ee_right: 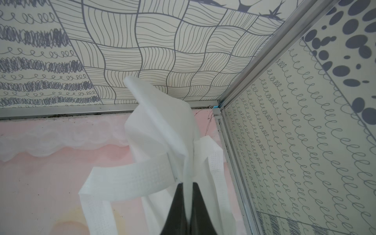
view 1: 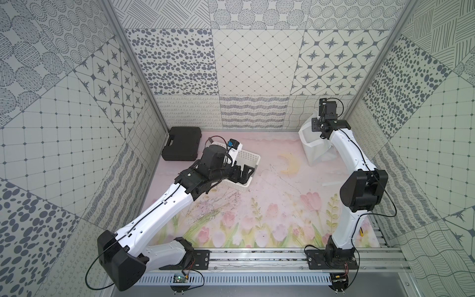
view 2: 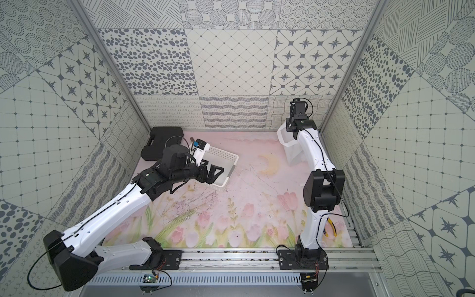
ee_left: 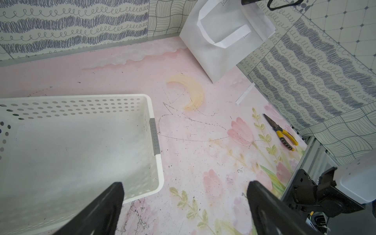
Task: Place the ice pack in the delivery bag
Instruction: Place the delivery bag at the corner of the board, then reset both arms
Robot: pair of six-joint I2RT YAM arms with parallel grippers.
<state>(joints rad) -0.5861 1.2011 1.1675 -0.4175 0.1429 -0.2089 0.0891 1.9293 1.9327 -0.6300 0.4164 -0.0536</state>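
Observation:
The ice pack is out of view in every frame. The white delivery bag stands at the back right by the corner of the walls. Its strap handle hangs down its side in the left wrist view. My right gripper is above the bag, shut on a thin fold of the bag's white fabric at its top edge. My left gripper hovers wide open over the near corner of the white perforated basket, with nothing between its fingers.
The basket sits at the back left, next to a black case against the left wall. Yellow-handled pliers lie near the right wall. A small white strip lies on the mat near the bag.

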